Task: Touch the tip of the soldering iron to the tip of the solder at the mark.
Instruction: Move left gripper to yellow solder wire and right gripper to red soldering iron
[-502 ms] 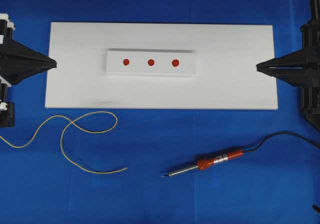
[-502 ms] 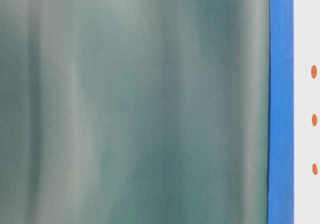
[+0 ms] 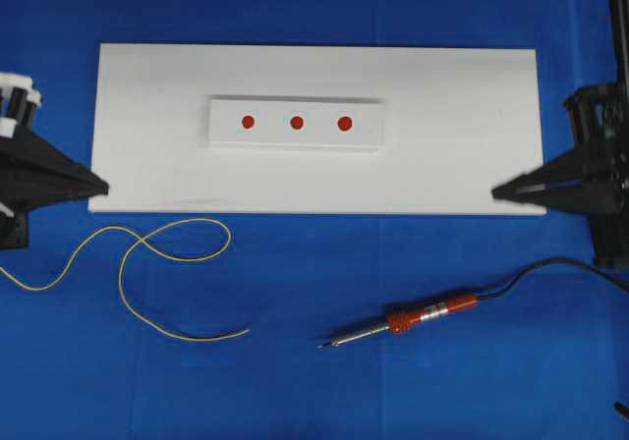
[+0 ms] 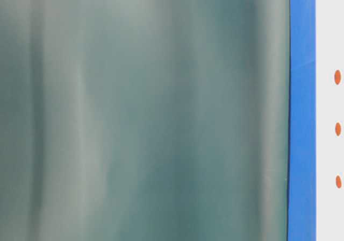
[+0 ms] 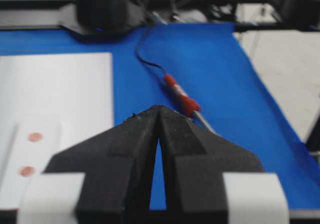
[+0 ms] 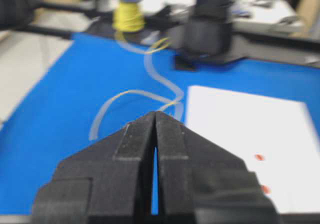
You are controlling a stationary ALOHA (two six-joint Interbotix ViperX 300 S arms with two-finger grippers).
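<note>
Overhead: white board [image 3: 462, 86] on blue mat [image 3: 393, 381], with a raised white strip [image 3: 295, 140] at its centre bearing three red dots [image 3: 297, 122] in a row. Left gripper [image 3: 105, 183] at 9 o'clock, tip over the board's lower left corner, jaws closed together, holding nothing. Right gripper [image 3: 494, 193] at 3 o'clock, tip over the board's lower right edge, jaws likewise closed and empty. Iron [image 3: 398, 322] lies on the mat at 5 o'clock, below the board, tip pointing toward 8 o'clock, black cord [image 3: 550, 263] running off toward 3. Solder [image 3: 138, 242] lies loosely curled on the mat at 7 o'clock, well apart from the iron. Table-level view is mostly a blurred grey-green surface.
</note>
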